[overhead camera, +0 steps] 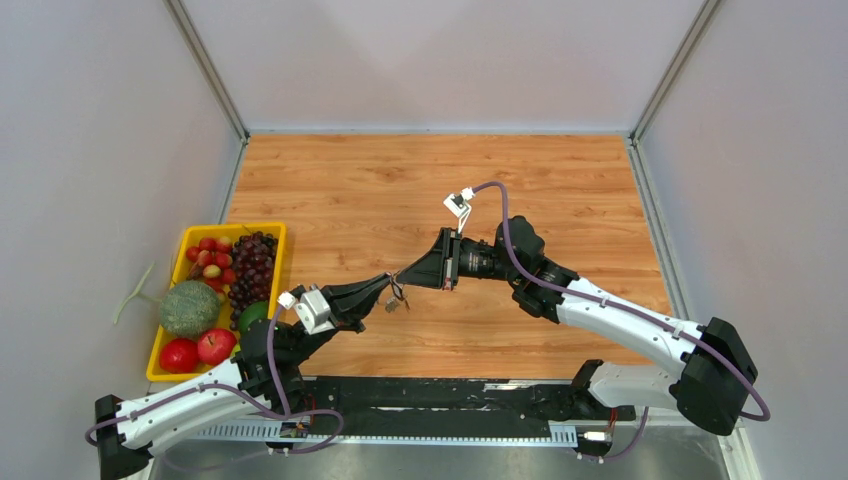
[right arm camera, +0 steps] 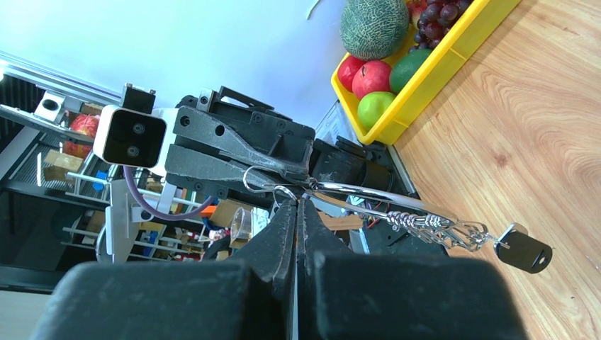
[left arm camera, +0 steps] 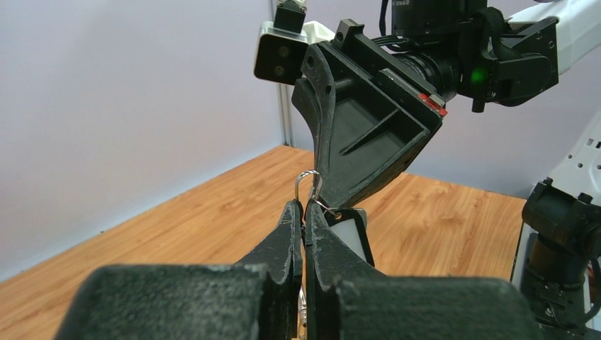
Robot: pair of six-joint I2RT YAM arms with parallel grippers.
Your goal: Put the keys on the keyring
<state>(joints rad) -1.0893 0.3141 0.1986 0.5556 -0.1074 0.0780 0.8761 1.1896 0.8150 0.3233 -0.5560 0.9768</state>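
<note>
Both grippers meet tip to tip above the middle of the wooden table [overhead camera: 560, 180]. My left gripper [left arm camera: 306, 207] [overhead camera: 388, 288] is shut on the thin silver wire of the keyring [left arm camera: 309, 181]. My right gripper [right arm camera: 298, 200] [overhead camera: 402, 279] is shut on a small loop of that wire [right arm camera: 283, 191], right against the left fingertips. From the pinch the keyring [right arm camera: 368, 195] hangs toward the table with a cluster of silver pieces [right arm camera: 439, 230]. A black-headed key [right arm camera: 526, 252] [left arm camera: 352, 232] dangles at its end. What lies between the right jaws is the wire loop.
A yellow tray [overhead camera: 166, 340] of fruit stands at the left table edge: grapes [overhead camera: 253, 262], a melon [overhead camera: 188, 307] and apples [overhead camera: 198, 350]. Grey walls close in the far side and both sides. The arm bases and a black rail [overhead camera: 440, 395] run along the near edge.
</note>
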